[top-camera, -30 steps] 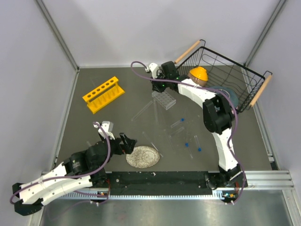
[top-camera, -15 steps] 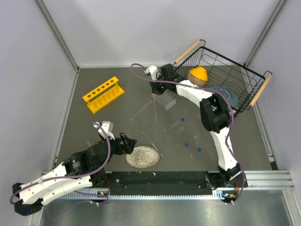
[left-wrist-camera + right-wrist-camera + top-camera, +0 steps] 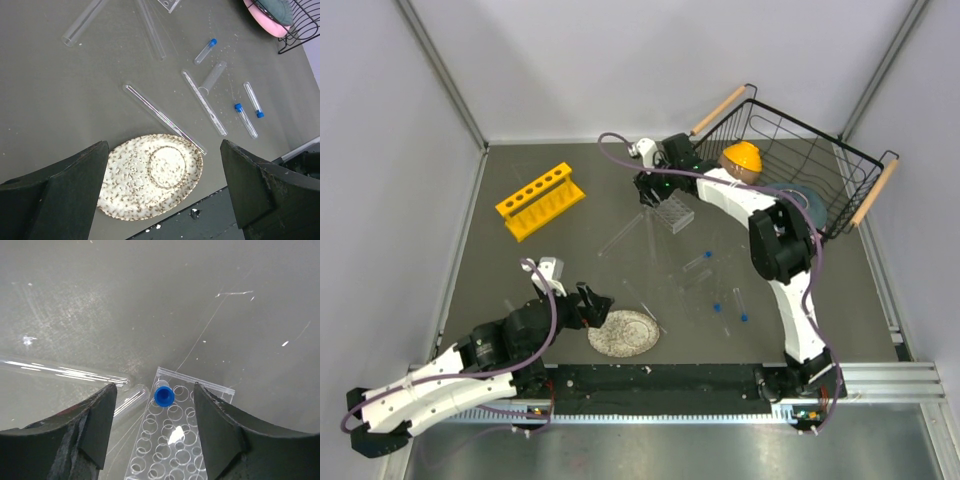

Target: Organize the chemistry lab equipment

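Observation:
A small clear plastic rack (image 3: 672, 212) (image 3: 175, 450) lies at the back centre of the table. One blue-capped vial (image 3: 163, 395) stands upright in its corner hole. My right gripper (image 3: 650, 190) (image 3: 155, 388) hangs open just above it, with a finger on each side and neither touching the cap. Long clear test tubes (image 3: 620, 235) (image 3: 162, 117) lie loose mid-table, and two more (image 3: 75, 372) lie beside the rack. Three other blue-capped vials (image 3: 698, 262) (image 3: 205, 51) lie flat to the right. The yellow six-hole rack (image 3: 540, 200) stands empty at back left. My left gripper (image 3: 598, 305) (image 3: 164, 146) is open and empty.
An oval speckled dish (image 3: 624, 333) (image 3: 150, 175) lies under my left gripper near the table's front edge. A black wire basket (image 3: 820, 160) with dishes and an orange item stands at back right. Grey walls close in the table on three sides.
My right gripper has opened and let go of the blue-capped vial, which now stands in the clear rack. The left arm has barely moved.

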